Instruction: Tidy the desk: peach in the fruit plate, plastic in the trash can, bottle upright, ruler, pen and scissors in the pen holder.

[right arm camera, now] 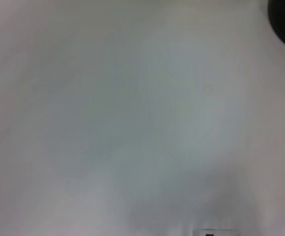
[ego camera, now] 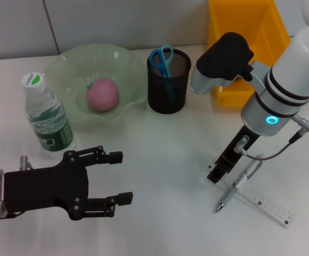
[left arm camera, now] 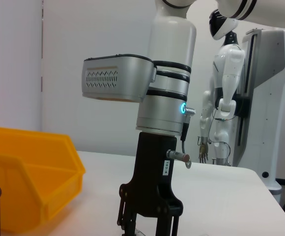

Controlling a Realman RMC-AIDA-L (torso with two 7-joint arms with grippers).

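A pink peach lies in the pale green fruit plate. To its left the clear bottle stands upright. Blue-handled scissors stick out of the black mesh pen holder. The silver pen lies across the clear ruler on the table at front right. My right gripper is lowered onto the ruler's far end, beside the pen; the left wrist view also shows the right gripper down at the table. My left gripper hovers open and empty at front left. Plastic is in view.
A yellow bin stands at the back right behind my right arm, and the yellow bin also shows in the left wrist view. White table lies between the two grippers. The right wrist view shows mostly bare table.
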